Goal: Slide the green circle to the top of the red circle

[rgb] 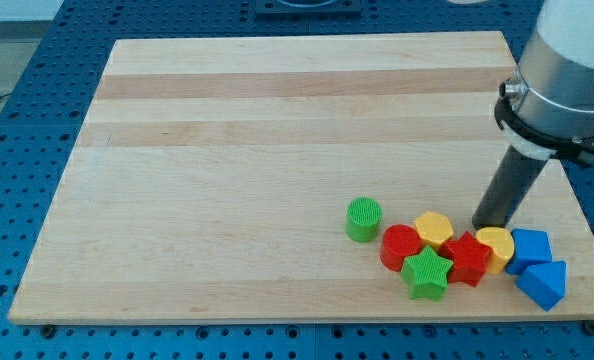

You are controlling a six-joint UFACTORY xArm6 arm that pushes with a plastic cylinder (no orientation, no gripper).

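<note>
Green circle stands upright on the desk, a short cylinder with its round ribbed face up and its axis vertical, so we can name no direction it points; it sits just to the view's upper left of the red circle, close beside it, and we cannot tell whether they touch; the red circle leads a tight cluster running to the view's right: a yellow hexagon, a green star, a red block of unclear shape, a yellow block, a blue block and a blue wedge-like block; our tool is a plain rod with nothing to open or close, and our tip rests just above the yellow block, well right of the green circle; the desk is pale banded wood, lying on a blue perforated base.
</note>
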